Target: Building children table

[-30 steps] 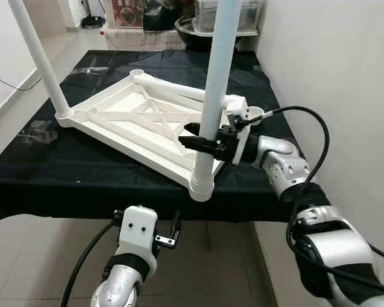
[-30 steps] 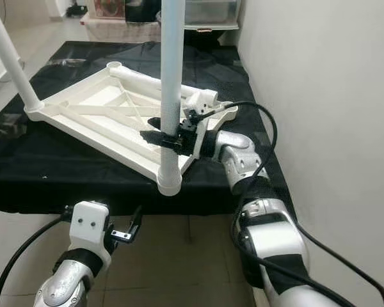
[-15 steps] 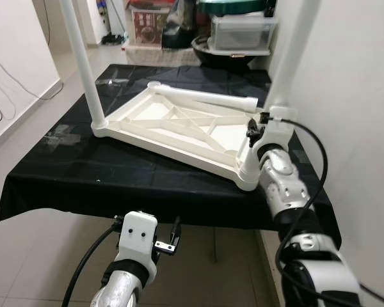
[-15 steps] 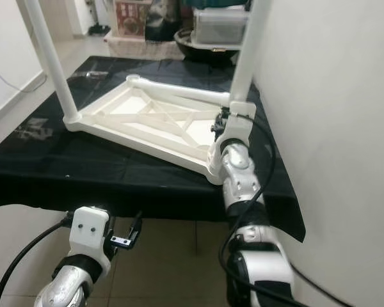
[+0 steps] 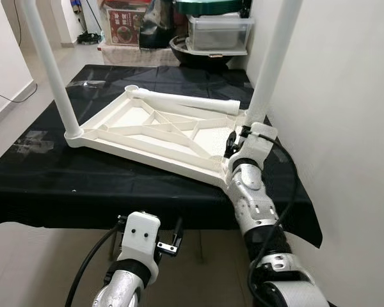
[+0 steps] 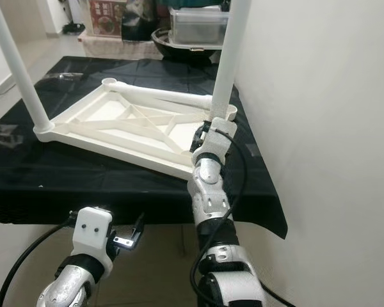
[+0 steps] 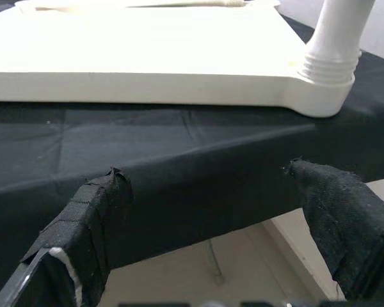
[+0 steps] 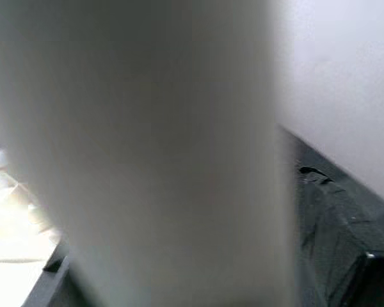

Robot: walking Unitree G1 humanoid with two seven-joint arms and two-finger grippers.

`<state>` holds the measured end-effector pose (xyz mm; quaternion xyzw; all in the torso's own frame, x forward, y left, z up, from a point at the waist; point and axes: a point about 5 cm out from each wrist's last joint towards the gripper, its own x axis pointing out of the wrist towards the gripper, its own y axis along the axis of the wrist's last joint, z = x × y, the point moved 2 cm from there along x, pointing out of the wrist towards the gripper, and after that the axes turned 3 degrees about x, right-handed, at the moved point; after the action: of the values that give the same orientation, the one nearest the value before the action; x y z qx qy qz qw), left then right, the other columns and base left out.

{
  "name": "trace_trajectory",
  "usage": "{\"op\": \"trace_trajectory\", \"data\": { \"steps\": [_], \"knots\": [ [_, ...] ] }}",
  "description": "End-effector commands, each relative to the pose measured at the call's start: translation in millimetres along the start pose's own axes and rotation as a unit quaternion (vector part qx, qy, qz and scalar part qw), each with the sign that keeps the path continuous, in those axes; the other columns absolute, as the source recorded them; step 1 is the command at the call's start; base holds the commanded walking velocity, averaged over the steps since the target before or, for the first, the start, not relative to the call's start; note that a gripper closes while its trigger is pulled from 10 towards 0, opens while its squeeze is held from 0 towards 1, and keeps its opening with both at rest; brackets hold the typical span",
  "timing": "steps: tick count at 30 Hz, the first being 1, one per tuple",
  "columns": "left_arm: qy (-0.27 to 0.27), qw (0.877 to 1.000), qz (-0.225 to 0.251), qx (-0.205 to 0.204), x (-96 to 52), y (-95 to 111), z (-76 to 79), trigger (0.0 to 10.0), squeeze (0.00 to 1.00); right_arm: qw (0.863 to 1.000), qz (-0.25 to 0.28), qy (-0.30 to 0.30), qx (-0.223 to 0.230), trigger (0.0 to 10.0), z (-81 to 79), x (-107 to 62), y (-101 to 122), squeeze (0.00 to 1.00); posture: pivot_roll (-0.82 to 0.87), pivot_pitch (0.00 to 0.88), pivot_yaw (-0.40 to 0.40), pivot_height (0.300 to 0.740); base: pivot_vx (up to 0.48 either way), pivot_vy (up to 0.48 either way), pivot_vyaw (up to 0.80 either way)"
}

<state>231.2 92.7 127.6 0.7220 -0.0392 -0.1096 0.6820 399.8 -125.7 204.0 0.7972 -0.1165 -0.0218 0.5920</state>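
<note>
white table [image 5: 155, 131] upside down, two legs upright

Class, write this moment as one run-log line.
right gripper: at base of near-corner table leg | left gripper: open, idle below black cloth edge | tabletop: upside down, two legs upright, one lying

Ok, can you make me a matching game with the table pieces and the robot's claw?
Things:
1. white tabletop
2. loose leg
3. left claw
4. black cloth

Places:
A. lying flat along the tabletop's far edge
B. hanging low, in front of the cloth's near edge
C. upside down on the cloth
D. spread underneath everything

Pairs: 1-C, 2-A, 3-B, 4-D
</note>
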Motion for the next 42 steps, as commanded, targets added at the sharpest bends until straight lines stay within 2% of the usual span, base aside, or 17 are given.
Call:
{"op": "trace_trajectory", "data": {
  "steps": [1,10,12,13,14,16,18,27,28,29,30,37,38,39,40,41,42],
  "knots": [
    [-0.004,1.000,-0.006,-0.001,0.4,-4,1.3,10.0,0.00,0.999,0.007,0.034,0.017,10.0,8.0,1.3,4,0.00,0.10,0.065,-0.023,0.740,0.000,0.000,0.00],
    [-0.007,1.000,-0.006,-0.002,1.7,-4,1.9,10.0,0.00,0.959,-0.019,0.280,0.036,10.0,9.7,0.2,17,0.00,0.09,0.062,-0.021,0.740,0.000,0.000,0.00],
    [-0.007,1.000,-0.005,-0.001,2.3,-5,1.3,10.0,0.00,0.927,-0.037,0.372,0.026,10.0,9.1,-4.5,21,0.00,0.10,0.066,-0.016,0.740,0.000,0.000,0.00],
    [-0.007,1.000,-0.005,-0.001,3.0,-5,0.8,10.0,0.00,0.886,-0.063,0.460,0.009,10.0,5.2,-11.7,22,0.00,0.10,0.069,-0.021,0.740,0.000,0.000,0.00],
    [-0.007,1.000,-0.005,-0.001,3.0,-5,0.8,10.0,0.00,0.886,-0.063,0.460,0.009,10.0,5.2,-11.7,22,0.00,0.10,0.069,-0.021,0.740,0.000,0.000,0.00],
    [-0.007,1.000,-0.004,0.001,3.9,-4,0.3,10.0,0.00,0.816,-0.109,0.568,-0.015,10.0,-2.4,-24.7,18,0.00,0.11,0.068,-0.021,0.740,0.000,0.000,0.00],
    [-0.006,1.000,-0.004,0.002,4.0,-4,0.5,10.0,0.00,0.786,-0.129,0.604,-0.025,10.0,-7.3,-28.8,13,0.00,0.12,0.071,-0.024,0.740,0.000,0.000,0.00],
    [-0.004,1.000,-0.003,0.001,2.7,-4,1.4,10.0,0.00,0.714,-0.173,0.678,-0.036,10.0,-28.3,-34.9,5,0.00,0.14,0.078,-0.035,0.740,0.000,0.000,0.00],
    [-0.004,1.000,-0.004,0.001,2.1,-4,1.5,10.0,0.00,0.705,-0.175,0.686,-0.039,8.0,-33.9,-36.1,4,0.00,0.14,0.079,-0.035,0.740,0.000,0.000,0.00],
    [-0.004,1.000,-0.004,0.001,2.1,-4,1.5,10.0,0.00,0.705,-0.175,0.686,-0.039,8.0,-33.9,-36.1,4,0.00,0.14,0.079,-0.035,0.740,0.000,0.000,0.00],
    [-0.004,1.000,-0.004,0.001,1.4,-4,1.5,10.0,0.00,0.706,-0.173,0.686,-0.043,0.0,-38.8,-35.7,3,0.00,0.14,0.080,-0.036,0.740,0.000,0.000,0.00],
    [-0.005,1.000,-0.004,0.000,1.1,-4,2.2,10.0,0.00,0.750,-0.156,0.641,-0.053,0.0,-43.2,-26.0,-1,0.00,0.14,0.076,-0.037,0.740,0.000,0.000,0.00],
    [-0.006,1.000,-0.005,0.000,1.3,-4,2.4,10.0,0.00,0.792,-0.145,0.590,-0.058,0.0,-40.6,-17.2,-4,0.00,0.13,0.077,-0.032,0.740,0.000,0.000,0.00],
    [-0.006,1.000,-0.005,0.000,1.3,-4,2.4,10.0,0.00,0.792,-0.145,0.590,-0.058,0.0,-40.6,-17.2,-4,0.00,0.13,0.077,-0.032,0.740,0.000,0.000,0.00],
    [-0.006,1.000,-0.005,0.000,1.7,-4,2.5,10.0,0.00,0.836,-0.127,0.530,-0.065,0.0,-35.5,-7.5,-5,0.00,0.13,0.076,-0.033,0.740,0.000,0.000,0.00],
    [-0.006,1.000,-0.005,0.000,1.7,-4,2.5,10.0,0.00,0.836,-0.127,0.530,-0.065,0.0,-35.5,-7.5,-5,0.00,0.13,0.076,-0.033,0.740,0.000,0.000,0.00],
    [-0.007,1.000,-0.005,-0.001,2.1,-4,2.1,10.0,0.00,0.878,-0.113,0.461,-0.060,0.0,-29.4,2.2,-4,0.00,0.13,0.077,-0.030,0.740,0.000,0.000,0.00]
  ]
}}
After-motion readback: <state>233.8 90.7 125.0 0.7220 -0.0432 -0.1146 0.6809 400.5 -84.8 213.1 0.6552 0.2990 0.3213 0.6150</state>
